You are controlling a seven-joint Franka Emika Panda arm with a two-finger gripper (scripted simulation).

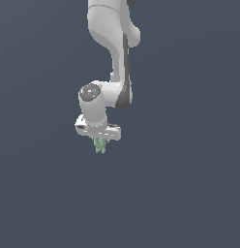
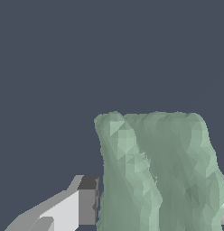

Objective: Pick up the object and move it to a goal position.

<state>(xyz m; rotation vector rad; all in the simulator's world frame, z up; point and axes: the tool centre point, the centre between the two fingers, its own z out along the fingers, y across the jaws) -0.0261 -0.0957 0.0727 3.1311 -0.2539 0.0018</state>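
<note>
In the exterior view we see the end effector [image 1: 99,140] pointing down with the pale green object [image 1: 100,145] hanging from it, pinched so it can be carried to the goal; no goal marker shows, and no surface edge is visible against the flat grey. In the wrist view the object [image 2: 159,176] fills the lower right of the frame beside one dark-tipped finger [image 2: 87,200]; the other finger is mostly cut off.

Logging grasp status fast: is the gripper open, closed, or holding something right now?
Gripper: closed on the pale green object, which hangs below it; one finger presses against its side.
</note>
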